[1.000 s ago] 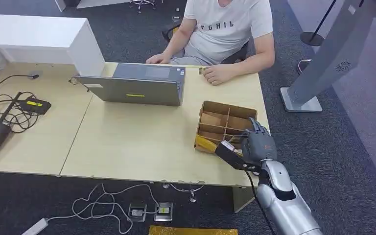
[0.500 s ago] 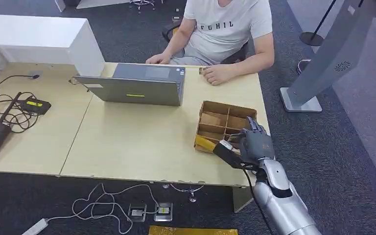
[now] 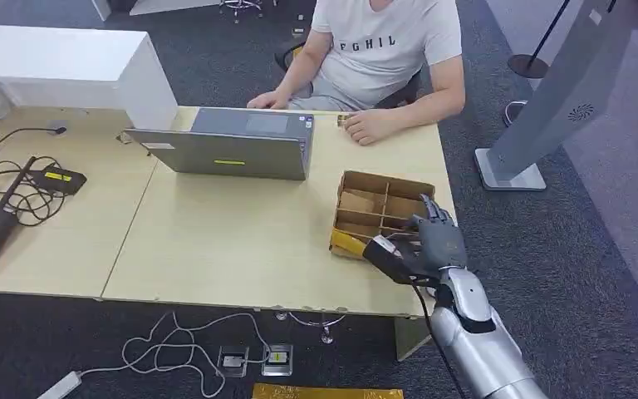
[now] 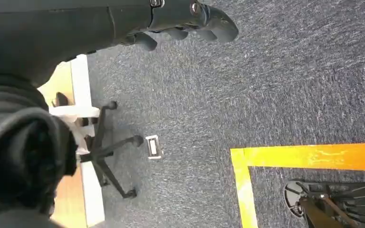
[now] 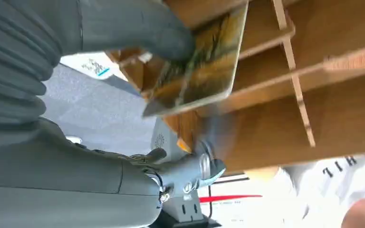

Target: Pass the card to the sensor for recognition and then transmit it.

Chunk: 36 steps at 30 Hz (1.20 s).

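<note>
Right wrist view: thumb (image 5: 138, 33) at card (image 5: 199, 61), no longer pinching it, hand opening; card face yellow-brown, print too blurred to read. Card sits at centre-top of that frame, just over the dividers of the cardboard box (image 5: 313, 95), apart from the slots as far as can be told. Head view: right hand (image 3: 432, 243) at lower right, at near edge of cardboard box, other fingers spread over the compartments. Versus 1.0 s ago: hand shifted slightly up-frame and fingers fanned wider; card is being released into the box. Judgement: card being let go into the box, job at its end; which object is the sensor unclear. Left hand (image 4: 190, 21) hangs over the carpet, top of left wrist frame, fingers loosely curled, holding nothing. Readable text: "FGHIL" on shirt of person (image 3: 386, 50) seated at upper centre behind laptop (image 3: 233, 150); partial mirrored letters at lower right of right wrist frame. Yellow label on laptop lid unreadable.
</note>
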Each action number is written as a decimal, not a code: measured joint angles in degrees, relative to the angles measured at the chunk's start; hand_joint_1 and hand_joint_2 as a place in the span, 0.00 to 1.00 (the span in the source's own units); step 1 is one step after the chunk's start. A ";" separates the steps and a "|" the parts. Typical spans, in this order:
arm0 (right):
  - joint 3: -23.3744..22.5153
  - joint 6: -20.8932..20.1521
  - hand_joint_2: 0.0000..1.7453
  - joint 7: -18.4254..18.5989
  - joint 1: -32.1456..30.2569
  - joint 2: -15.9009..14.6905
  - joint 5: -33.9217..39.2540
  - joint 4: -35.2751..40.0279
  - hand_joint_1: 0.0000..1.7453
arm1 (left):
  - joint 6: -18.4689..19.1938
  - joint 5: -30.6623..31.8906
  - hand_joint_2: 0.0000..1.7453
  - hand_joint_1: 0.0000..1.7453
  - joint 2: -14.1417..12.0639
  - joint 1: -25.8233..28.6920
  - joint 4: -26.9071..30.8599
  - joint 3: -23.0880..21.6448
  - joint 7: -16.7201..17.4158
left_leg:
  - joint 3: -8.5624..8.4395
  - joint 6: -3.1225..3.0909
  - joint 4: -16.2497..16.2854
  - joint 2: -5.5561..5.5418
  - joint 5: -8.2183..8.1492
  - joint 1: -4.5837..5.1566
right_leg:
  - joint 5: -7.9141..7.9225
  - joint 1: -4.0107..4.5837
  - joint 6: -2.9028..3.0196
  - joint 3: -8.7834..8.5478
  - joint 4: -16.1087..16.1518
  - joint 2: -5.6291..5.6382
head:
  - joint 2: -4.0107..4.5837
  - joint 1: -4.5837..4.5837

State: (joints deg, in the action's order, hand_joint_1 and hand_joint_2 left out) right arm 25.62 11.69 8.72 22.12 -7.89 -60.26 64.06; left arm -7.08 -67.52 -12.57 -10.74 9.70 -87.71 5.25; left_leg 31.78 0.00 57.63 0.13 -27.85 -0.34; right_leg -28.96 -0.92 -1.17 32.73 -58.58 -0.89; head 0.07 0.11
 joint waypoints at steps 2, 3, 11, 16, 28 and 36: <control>-0.02 0.22 1.00 -0.02 0.33 0.00 0.00 -0.11 0.00 | -0.04 -0.04 0.00 0.00 0.00 0.00 0.00 0.00 0.00 | -0.01 0.00 0.00 0.00 0.00 0.00 | 0.00 0.00 0.00 -0.01 0.00 0.00 | 0.00 0.00; -0.02 0.24 1.00 -0.06 0.55 0.00 0.00 -0.17 0.00 | -0.04 -0.07 0.00 0.00 0.00 0.00 0.00 0.00 0.00 | -0.02 0.00 0.00 0.00 0.00 0.00 | 0.00 0.00 0.00 -0.01 0.00 0.00 | 0.00 0.00; -0.02 0.41 1.00 -0.24 0.80 -0.02 0.20 -0.70 0.00 | -0.07 -0.07 0.00 0.00 0.00 0.00 0.00 -0.02 -0.18 | -0.05 0.00 0.00 -0.01 0.01 0.00 | 0.00 0.00 0.00 -0.06 0.00 -0.02 | 0.00 -0.04; -0.02 0.74 1.00 -0.26 0.69 -0.02 0.20 -1.44 0.00 | 0.15 -0.07 0.00 0.00 -0.06 0.03 0.00 -0.02 -0.39 | -0.02 0.01 0.00 -0.01 0.01 0.00 | 0.00 0.00 0.01 -0.03 0.00 0.00 | 0.00 -0.02; -0.11 0.31 1.00 -2.32 0.73 -0.11 2.14 -1.68 0.00 | 0.20 -0.15 0.00 0.00 -0.15 0.03 0.00 -0.02 -0.46 | 0.00 0.01 0.00 -0.01 0.00 0.00 | 0.00 0.00 0.01 -0.01 0.00 0.00 | 0.00 0.00; -0.11 0.61 1.00 -2.91 1.09 -0.11 3.52 -2.43 1.00 | 0.09 -0.46 0.00 0.00 -0.17 0.03 0.00 -0.02 -0.52 | 0.02 0.01 0.00 -0.01 0.00 0.00 | 0.00 0.00 0.01 0.00 0.00 0.00 | 0.00 0.00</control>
State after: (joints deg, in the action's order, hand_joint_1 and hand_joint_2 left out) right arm 25.51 12.31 5.81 23.20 -8.00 -56.74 61.64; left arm -6.99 -67.98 -12.74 -10.72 9.70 -87.73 4.72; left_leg 31.79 0.00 57.63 0.12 -27.85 -0.34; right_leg -28.96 -0.92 -1.16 32.73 -58.58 -0.89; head 0.07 0.11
